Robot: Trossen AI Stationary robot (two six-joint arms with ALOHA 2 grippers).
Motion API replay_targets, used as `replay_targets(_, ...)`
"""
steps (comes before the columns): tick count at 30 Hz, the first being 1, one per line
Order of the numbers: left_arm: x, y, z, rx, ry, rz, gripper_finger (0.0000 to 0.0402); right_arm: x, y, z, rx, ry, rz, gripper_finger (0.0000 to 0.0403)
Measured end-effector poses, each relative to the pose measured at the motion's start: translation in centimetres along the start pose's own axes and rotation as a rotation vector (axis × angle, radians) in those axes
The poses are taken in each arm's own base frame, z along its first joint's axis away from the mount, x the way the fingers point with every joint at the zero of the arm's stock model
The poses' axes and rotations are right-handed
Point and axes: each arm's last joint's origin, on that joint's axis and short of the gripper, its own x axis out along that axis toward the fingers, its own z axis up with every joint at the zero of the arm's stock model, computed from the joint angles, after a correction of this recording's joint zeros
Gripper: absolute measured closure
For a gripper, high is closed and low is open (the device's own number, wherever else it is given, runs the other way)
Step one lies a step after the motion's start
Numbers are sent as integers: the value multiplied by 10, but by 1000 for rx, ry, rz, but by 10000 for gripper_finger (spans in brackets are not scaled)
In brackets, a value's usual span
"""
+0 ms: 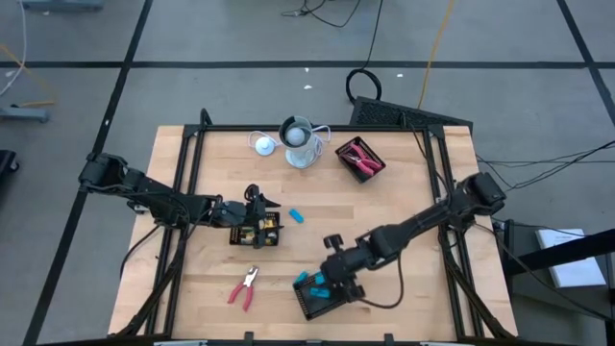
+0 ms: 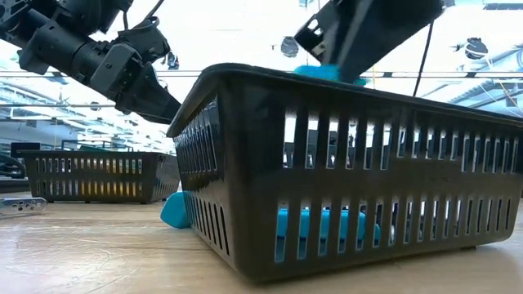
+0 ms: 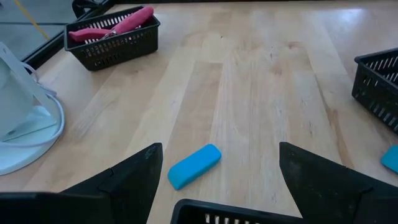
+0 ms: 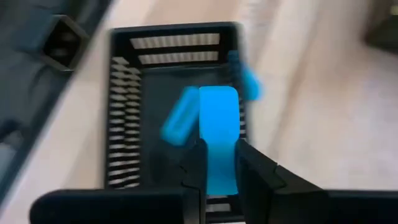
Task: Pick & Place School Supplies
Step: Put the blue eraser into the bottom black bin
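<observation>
My right gripper (image 4: 219, 163) is shut on a light-blue oblong piece (image 4: 217, 124) over the near black mesh tray (image 1: 309, 306). That tray holds another light-blue piece (image 4: 179, 117). A third one (image 2: 175, 211) lies on the table against the tray's outer wall. My left gripper (image 3: 217, 155) is open and empty. It hovers over the middle tray (image 1: 269, 238), which holds yellow-and-black pieces (image 1: 272, 227). One more light-blue piece (image 3: 194, 165) lies flat on the table beyond it. Red-handled pliers (image 1: 244, 287) lie flat near the front edge. My right gripper pinches the light-blue piece's two long sides (image 4: 219, 155) between its two fingers. The fingers point down from above and lie along the piece, whose free end (image 4: 217, 99) sticks out past the fingertips. The piece is lifted clear, at about the height of the tray's rim (image 2: 327, 73).
A far tray (image 1: 373, 165) holds red-handled pliers (image 3: 112, 28). A pale grey cup (image 1: 300, 142) and a round white disc (image 1: 264, 144) stand at the far middle. A black frame (image 1: 183, 173) runs round the table's edges. Bare wood lies between the trays.
</observation>
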Motion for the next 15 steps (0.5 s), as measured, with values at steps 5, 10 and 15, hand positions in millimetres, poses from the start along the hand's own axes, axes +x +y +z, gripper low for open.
replay_targets(5, 0, 0, 0, -6, 0, 0, 76, 0, 10, 0, 1, -9, 36, 357)
replay_targets(10, 0, 0, 0, -8, 0, 1, 76, 9, 8, 1, 9, -26, 95, 358)
replay_targets(15, 0, 0, 0, -11, 4, 1, 76, 28, 4, -7, 34, 21, 143, 359)
